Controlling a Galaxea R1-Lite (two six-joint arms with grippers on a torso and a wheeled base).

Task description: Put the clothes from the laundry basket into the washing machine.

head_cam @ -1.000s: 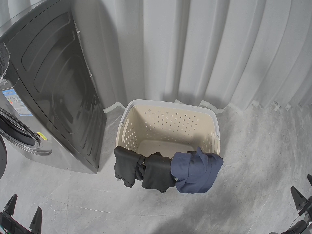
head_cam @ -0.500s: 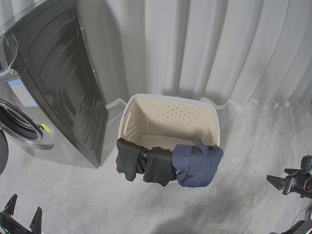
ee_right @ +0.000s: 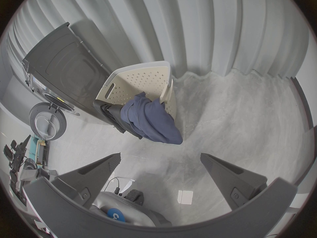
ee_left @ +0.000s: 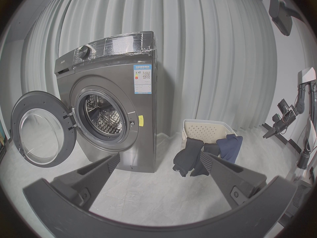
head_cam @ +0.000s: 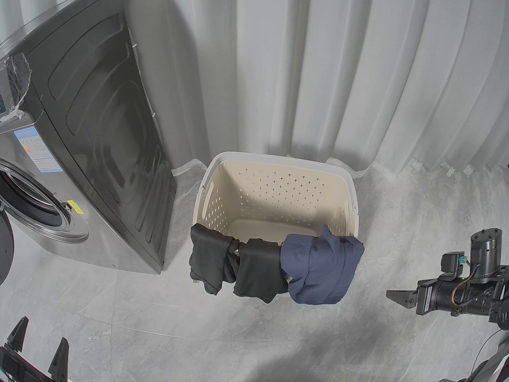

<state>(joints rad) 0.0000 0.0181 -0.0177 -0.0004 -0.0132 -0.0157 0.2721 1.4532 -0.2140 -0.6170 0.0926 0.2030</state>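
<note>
Left gripper (ee_left: 158,162): its two fingers are spread wide, with nothing between them and nothing touching them.
Right gripper (ee_right: 160,159): also spread wide and bare, over the floor (head_cam: 159,319).
Clothes: two dark garments (head_cam: 212,258) and a navy garment (head_cam: 321,271) hang over the near rim of the laundry basket (head_cam: 275,157). The navy one is at the right end, overlapping its dark neighbour.
Left wrist view: faces the front of the washing machine (ee_left: 109,83), with the round door (ee_left: 41,128) swung fully open and the steel drum (ee_left: 104,116) visible.
Head view: looks down on the machine's side panel and into the basket, which stands just right of the machine before a white curtain (head_cam: 318,54).
Left arm: low at the robot's near left, fingers pointing forward.
Right arm: reaching down to the right of the basket, well apart from it, with the gripper pointing down and leftward.
</note>
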